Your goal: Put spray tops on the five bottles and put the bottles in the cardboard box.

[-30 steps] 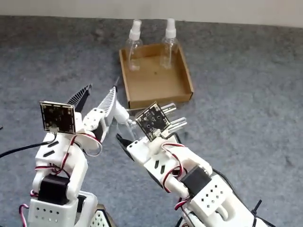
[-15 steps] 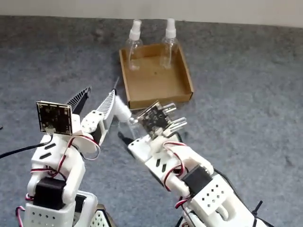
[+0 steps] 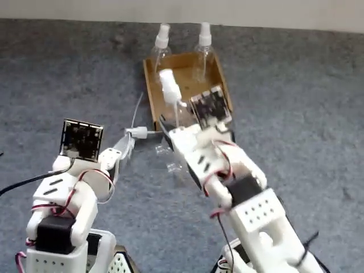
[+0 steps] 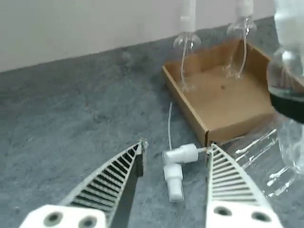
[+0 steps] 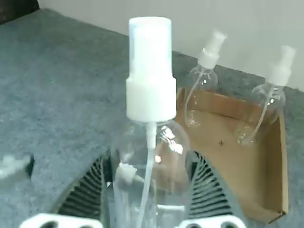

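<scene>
Now pinching a capped bottle (image 5: 149, 142) upright in right gripper (image 5: 151, 166) by the cardboard box (image 3: 193, 102); part-open left gripper (image 4: 176, 146) well above the table, loose spray tops beyond its fingers.

A mottled grey carpet (image 3: 62, 68) covers the work surface, meeting a plain pale wall (image 3: 273, 10) along its far edge.

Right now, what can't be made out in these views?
High view: the right arm hides the brown cardboard box's near wall and part of the clear plastic bottles lying on carpet; count unclear.
Right wrist view: frame edge cuts off the base of the held clear bottle with white spray top.
Left wrist view: edge cuts off its top.
</scene>
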